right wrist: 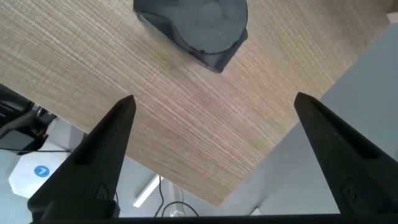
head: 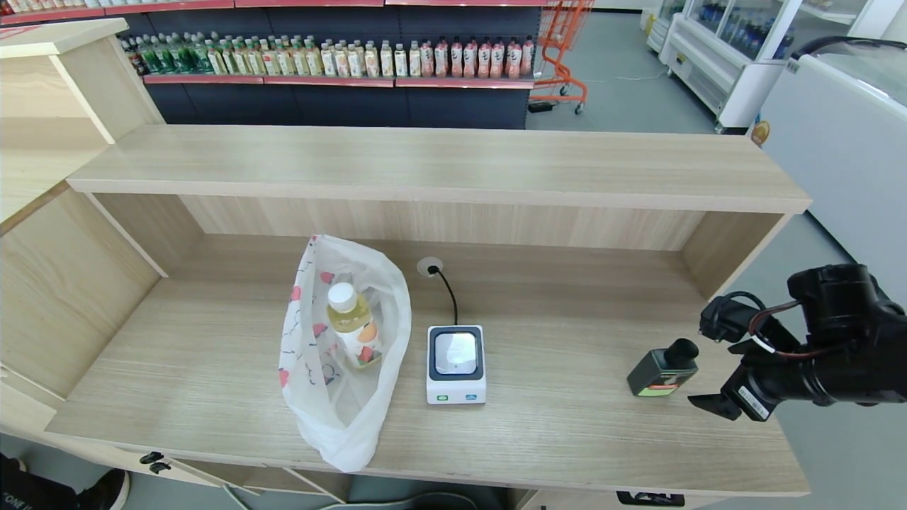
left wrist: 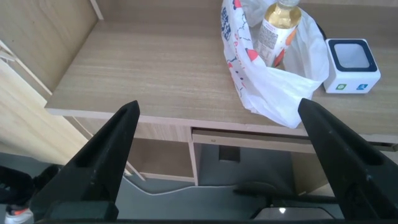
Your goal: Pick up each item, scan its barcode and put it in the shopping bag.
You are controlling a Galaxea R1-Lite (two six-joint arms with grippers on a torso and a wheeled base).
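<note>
A white printed shopping bag (head: 333, 397) lies open on the wooden counter (head: 553, 425), left of centre, with a yellow drink bottle (head: 351, 322) inside it. The white barcode scanner (head: 456, 363) sits just right of the bag. Near the counter's right end rests a small dark container (head: 660, 372) with a black cap. My right gripper (head: 703, 365) is open just right of it, with its fingers spread; the right wrist view shows the dark container (right wrist: 193, 25) ahead of the right gripper (right wrist: 214, 99). My left gripper (left wrist: 217, 106) is open off the counter's front edge, facing the bag (left wrist: 273, 93), bottle (left wrist: 280, 25) and scanner (left wrist: 351, 65).
A raised shelf (head: 439, 166) runs along the back of the counter, with side walls at both ends. A black cable (head: 448, 290) runs from the scanner to a hole in the counter. The counter's right edge lies close to the dark container. Shelves of drinks stand behind.
</note>
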